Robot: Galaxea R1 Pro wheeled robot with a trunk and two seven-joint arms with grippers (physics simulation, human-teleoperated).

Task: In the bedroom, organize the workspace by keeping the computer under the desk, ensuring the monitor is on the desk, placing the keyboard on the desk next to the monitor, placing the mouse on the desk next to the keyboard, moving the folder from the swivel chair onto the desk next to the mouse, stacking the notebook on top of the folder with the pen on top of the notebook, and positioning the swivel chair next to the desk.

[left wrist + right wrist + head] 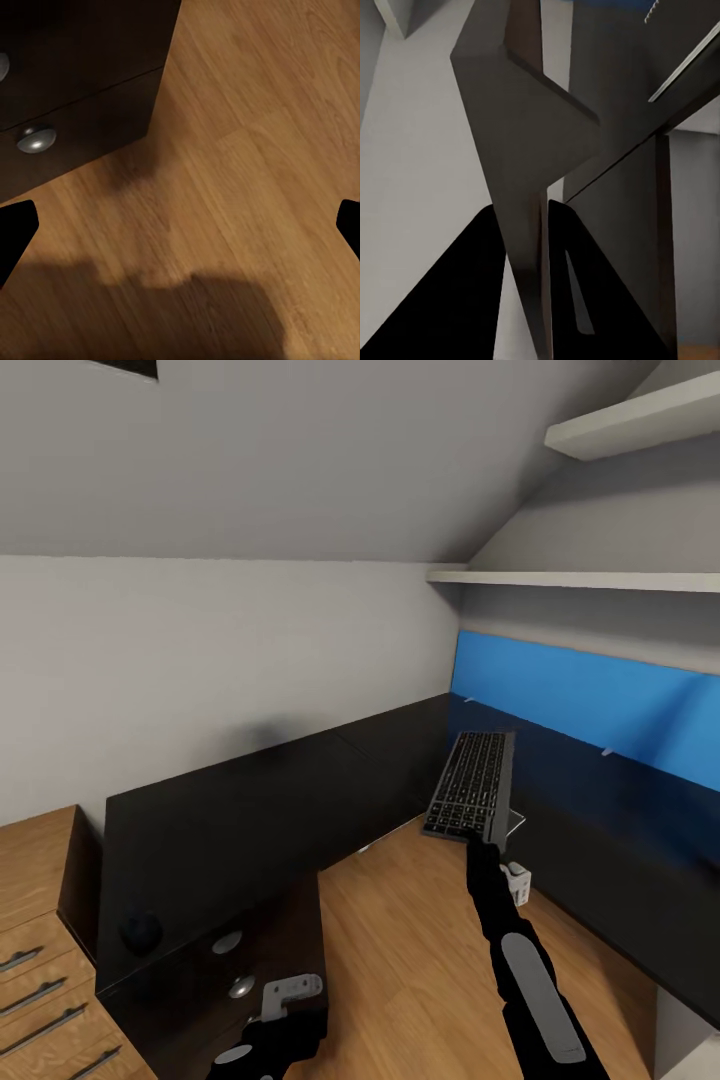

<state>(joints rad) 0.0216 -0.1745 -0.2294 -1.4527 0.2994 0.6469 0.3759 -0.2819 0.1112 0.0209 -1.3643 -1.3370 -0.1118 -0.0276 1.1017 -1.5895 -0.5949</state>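
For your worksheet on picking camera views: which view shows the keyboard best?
The head view: the keyboard shows its full key face, held above the floor by the right end effector. The right wrist view shows only its dark thin edge between the fingers. The left wrist view looks at floor and drawers.

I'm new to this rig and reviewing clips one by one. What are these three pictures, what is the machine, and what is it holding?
It is a simulated two-armed robot. The large picture comes from its head camera, looking down over both arms; the other two come from cameras near each gripper. The right gripper is shut on the keyboard, held in the air beside the black desk; the right wrist view shows the keyboard's edge pinched between the dark fingers. The left gripper is open and empty, looking down at wood floor beside the drawer unit. A small dark object, probably the mouse, lies on the desk.
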